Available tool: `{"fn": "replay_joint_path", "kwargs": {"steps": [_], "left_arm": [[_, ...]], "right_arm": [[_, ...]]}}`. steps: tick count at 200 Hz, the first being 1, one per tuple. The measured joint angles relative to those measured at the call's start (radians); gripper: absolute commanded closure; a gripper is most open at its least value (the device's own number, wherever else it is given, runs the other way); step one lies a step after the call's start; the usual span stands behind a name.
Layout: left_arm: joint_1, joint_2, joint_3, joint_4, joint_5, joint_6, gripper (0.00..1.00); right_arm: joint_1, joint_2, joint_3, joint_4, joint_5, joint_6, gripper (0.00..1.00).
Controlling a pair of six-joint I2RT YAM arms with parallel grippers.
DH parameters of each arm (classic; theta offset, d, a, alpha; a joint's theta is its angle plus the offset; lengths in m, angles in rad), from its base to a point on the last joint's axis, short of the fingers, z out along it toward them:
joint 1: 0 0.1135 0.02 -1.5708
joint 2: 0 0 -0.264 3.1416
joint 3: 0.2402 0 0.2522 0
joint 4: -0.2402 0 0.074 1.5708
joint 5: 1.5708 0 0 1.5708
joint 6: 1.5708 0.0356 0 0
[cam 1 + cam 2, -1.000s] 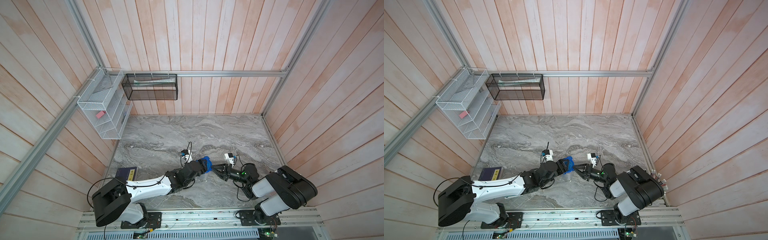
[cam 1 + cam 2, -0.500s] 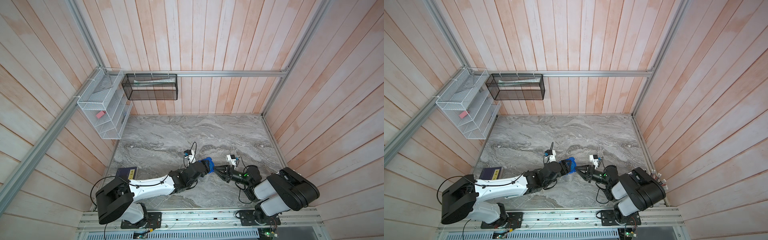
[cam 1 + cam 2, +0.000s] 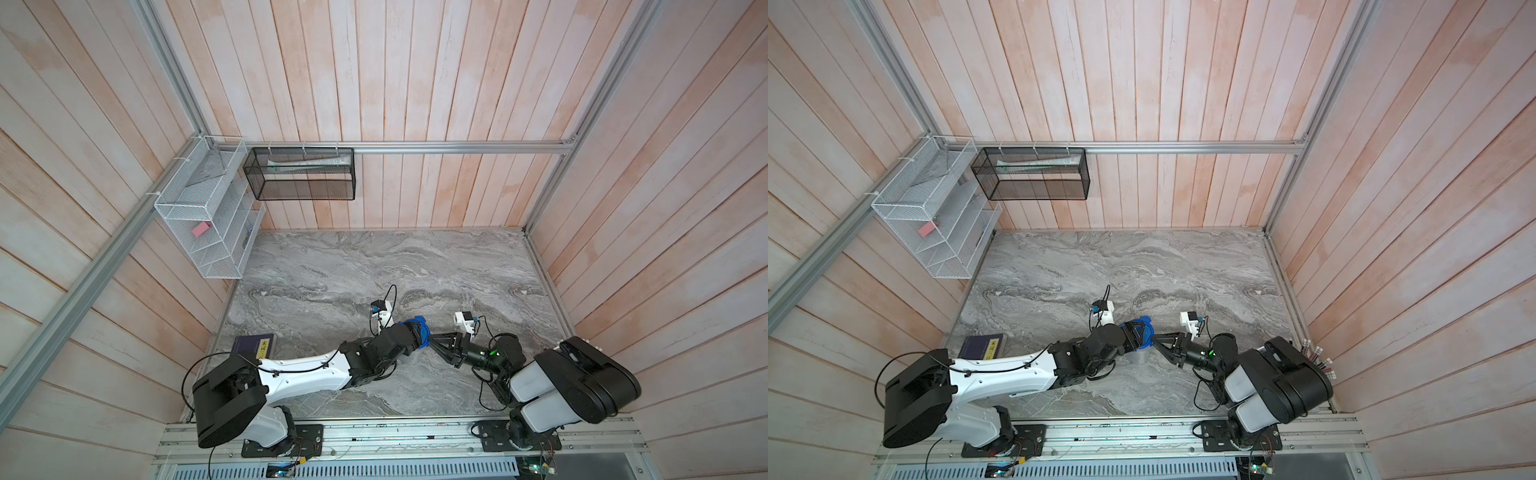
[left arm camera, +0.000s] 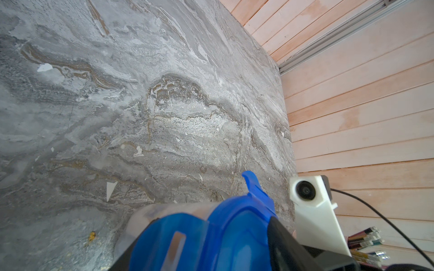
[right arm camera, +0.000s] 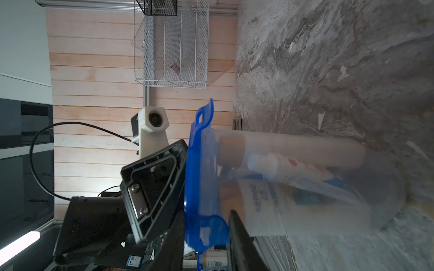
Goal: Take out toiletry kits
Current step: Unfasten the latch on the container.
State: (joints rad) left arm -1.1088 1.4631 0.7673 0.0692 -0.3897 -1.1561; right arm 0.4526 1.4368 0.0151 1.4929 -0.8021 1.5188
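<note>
On marble (image 3: 374,257), left hand (image 3: 417,332) and right hand (image 3: 432,340) grip blue-lidded jar (image 5: 375,187) holding white tube (image 5: 270,165), amber-capped bottles (image 5: 293,150).

marble tabletop (image 3: 374,266) carries a dark blue box (image 3: 254,345)

Both top views look steeply down from high above the grey marble-patterned bench (image 3: 374,257), sharing nearly everything. The wrist views sit close against the clear blue-lidded plastic jar (image 5: 202,178), facing each other.
</note>
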Motion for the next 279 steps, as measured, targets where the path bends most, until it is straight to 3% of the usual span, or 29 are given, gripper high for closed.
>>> {"fn": "replay_joint_path", "kwargs": {"steps": [14, 33, 50, 75, 111, 133, 166, 240, 279], "left_arm": [[-0.002, 0.002, 0.002, -0.002, -0.002, 0.003, 0.29], [0.005, 0.013, 0.011, 0.002, -0.020, 0.008, 0.29], [0.006, 0.028, 0.023, 0.003, -0.022, 0.012, 0.29], [0.004, 0.035, 0.032, 0.002, -0.018, 0.024, 0.29], [0.002, 0.036, 0.032, 0.002, -0.011, 0.031, 0.29], [-0.003, 0.035, 0.032, 0.006, 0.002, 0.032, 0.29], [-0.012, 0.035, 0.034, 0.009, 0.023, 0.040, 0.28], [-0.022, -0.026, 0.035, -0.089, 0.041, 0.041, 0.22], [-0.024, -0.031, 0.045, -0.135, 0.037, 0.044, 0.11]], "right_arm": [[0.001, -0.156, 0.018, -0.220, 0.008, -0.081, 1.00], [0.009, -0.422, 0.110, -0.703, 0.061, -0.248, 1.00], [0.010, -0.570, 0.188, -1.041, 0.127, -0.357, 1.00], [-0.002, -0.645, 0.268, -1.252, 0.173, -0.435, 1.00], [-0.002, -0.654, 0.308, -1.355, 0.180, -0.486, 1.00], [0.001, -0.672, 0.348, -1.461, 0.203, -0.527, 0.78], [0.008, -0.681, 0.413, -1.560, 0.220, -0.586, 0.64], [0.009, -0.619, 0.405, -1.486, 0.190, -0.569, 0.68], [0.009, -0.609, 0.387, -1.458, 0.168, -0.550, 0.65]]}}
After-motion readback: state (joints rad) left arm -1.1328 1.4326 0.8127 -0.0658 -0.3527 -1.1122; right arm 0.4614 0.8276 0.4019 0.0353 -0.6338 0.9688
